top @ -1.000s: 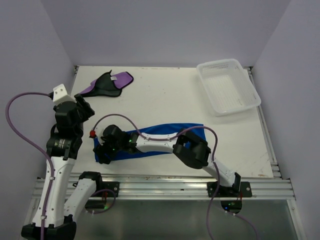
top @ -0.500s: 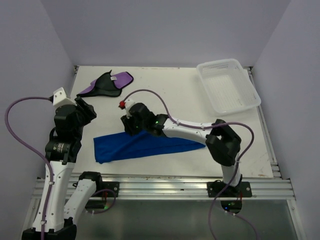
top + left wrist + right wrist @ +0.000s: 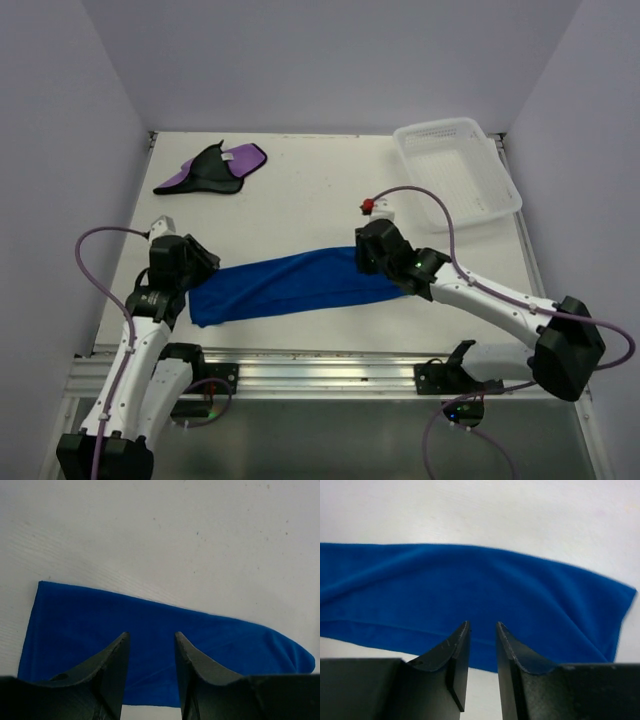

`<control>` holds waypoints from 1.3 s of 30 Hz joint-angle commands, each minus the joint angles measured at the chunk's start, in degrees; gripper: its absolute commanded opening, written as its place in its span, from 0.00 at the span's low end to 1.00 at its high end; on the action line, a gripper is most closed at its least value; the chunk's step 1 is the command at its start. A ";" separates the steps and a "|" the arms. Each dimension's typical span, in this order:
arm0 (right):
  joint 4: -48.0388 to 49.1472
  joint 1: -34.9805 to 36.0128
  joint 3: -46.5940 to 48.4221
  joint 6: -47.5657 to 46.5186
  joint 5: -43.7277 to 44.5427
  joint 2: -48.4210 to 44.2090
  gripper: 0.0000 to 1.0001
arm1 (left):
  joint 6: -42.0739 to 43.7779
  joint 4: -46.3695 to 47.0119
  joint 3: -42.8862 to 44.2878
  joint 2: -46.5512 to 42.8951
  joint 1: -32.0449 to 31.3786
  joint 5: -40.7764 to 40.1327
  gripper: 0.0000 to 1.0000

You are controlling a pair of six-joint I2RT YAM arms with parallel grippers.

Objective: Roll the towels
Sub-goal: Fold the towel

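Note:
The blue towel (image 3: 290, 288) lies on the white table (image 3: 320, 205) as a long folded strip near the front edge. My left gripper (image 3: 200, 268) hangs low over its left end. In the left wrist view its jaws (image 3: 150, 636) stand open, with only the blue towel (image 3: 95, 615) showing behind the gap. My right gripper (image 3: 362, 262) is over the strip's right end. In the right wrist view it (image 3: 482, 625) is open by a narrow gap above the blue towel (image 3: 470, 582), holding nothing. The purple towel (image 3: 212, 168), black side partly up, lies crumpled at the back left.
A white mesh basket (image 3: 455, 172) stands at the back right corner of the table. Purple cables loop off both arms. The metal rail with the arm bases (image 3: 320, 375) runs along the near edge.
My right arm has swung from the blue towel's left end across to its right end. My left arm has come down to the left end. Both pairs of jaws have narrowed.

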 commanded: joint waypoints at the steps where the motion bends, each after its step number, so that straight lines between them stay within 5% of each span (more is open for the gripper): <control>1: -5.84 -2.77 -5.44 7.38 4.18 -7.56 0.32 | -3.72 6.55 -5.02 -3.76 -0.25 1.59 0.43; 8: -10.16 -7.09 -10.89 9.14 3.30 -14.97 0.37 | -5.49 12.80 -13.38 -1.33 -1.56 0.46 0.39; 14: -7.79 -7.18 -13.88 12.74 0.22 -11.73 0.37 | -5.66 14.74 -12.33 2.20 -7.19 -7.80 0.39; 39: -9.37 -9.55 -19.51 25.58 5.76 -11.55 0.51 | -4.78 27.49 -10.31 20.31 -8.60 -17.13 0.40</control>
